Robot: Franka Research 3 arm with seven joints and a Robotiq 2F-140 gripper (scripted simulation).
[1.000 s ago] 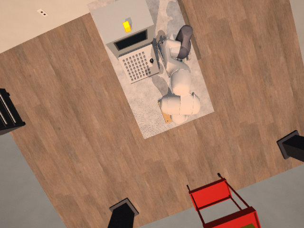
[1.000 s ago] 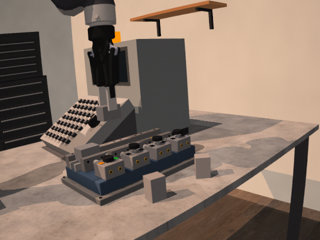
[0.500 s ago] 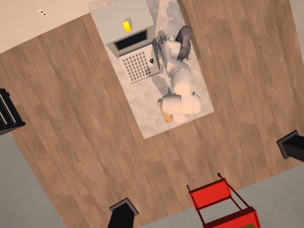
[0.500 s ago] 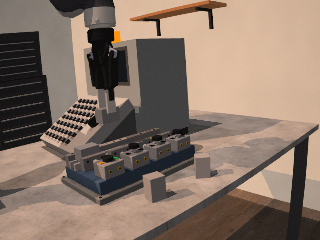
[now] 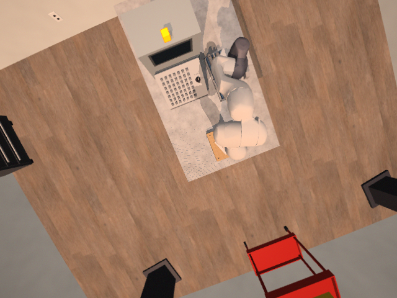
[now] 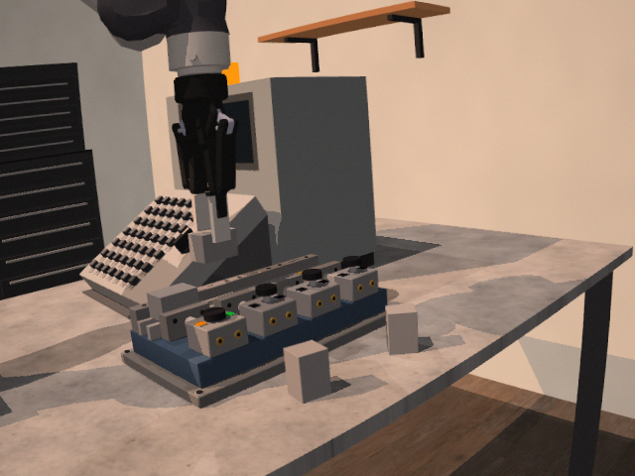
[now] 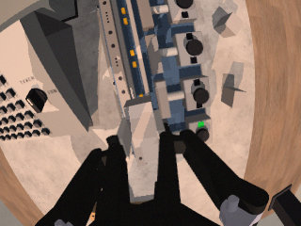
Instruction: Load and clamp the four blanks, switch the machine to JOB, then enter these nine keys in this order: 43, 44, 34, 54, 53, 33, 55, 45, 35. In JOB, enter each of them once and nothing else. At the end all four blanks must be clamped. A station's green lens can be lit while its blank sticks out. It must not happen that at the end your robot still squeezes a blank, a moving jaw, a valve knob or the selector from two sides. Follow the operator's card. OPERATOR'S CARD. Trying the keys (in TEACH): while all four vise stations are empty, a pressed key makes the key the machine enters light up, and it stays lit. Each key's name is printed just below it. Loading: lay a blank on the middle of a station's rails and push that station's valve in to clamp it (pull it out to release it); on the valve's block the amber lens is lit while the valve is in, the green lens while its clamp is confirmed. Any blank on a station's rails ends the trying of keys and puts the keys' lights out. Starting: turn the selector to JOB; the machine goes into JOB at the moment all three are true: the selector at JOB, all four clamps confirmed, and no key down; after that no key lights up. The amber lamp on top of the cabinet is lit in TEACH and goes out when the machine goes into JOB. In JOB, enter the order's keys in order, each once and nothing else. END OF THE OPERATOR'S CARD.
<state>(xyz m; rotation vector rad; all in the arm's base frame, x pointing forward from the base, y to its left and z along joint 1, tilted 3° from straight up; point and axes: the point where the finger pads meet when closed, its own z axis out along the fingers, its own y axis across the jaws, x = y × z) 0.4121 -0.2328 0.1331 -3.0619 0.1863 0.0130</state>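
1. Grey blank (image 6: 199, 251) (image 7: 141, 118), the one being worked on, is grasped by its two sides in the hand (image 6: 210, 225) (image 7: 142, 122), above the vise row left of centre in the exterior view. The grip high on the block leaves its lower part projecting, presumably so it can meet the rails first.
2. Lower left in that view, a second blank (image 6: 172, 297) sits at the nearest station. Its valve knob (image 6: 214, 313) (image 7: 202, 135) has the amber lens (image 6: 200, 323) and green lens (image 6: 230, 313) (image 7: 201, 124) lit beside it, so the valve is in and the clamp confirmed.
3. Two spare blanks, one at lower centre (image 6: 308, 371) and one right of centre (image 6: 402, 329), stand upright on the table (image 5: 179, 128) (image 6: 154, 435), well apart, which should leave finger room around each.
4. Upper left, the cabinet lamp (image 5: 165, 34) (image 6: 233, 72) glows: the machine is in TEACH. The selector (image 5: 197, 79) (image 6: 182, 241) (image 7: 36, 100) should wait at TEACH until every station is confirmed.
5. Next, the carried block likely needs centring over a vacant station; an off-centre or tilted landing could spoil the clamping. The hand should let go before its valve is pushed.

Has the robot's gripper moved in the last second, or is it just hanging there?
Yes: the gripper has come down, its fingers lower against the cabinet's dark side.
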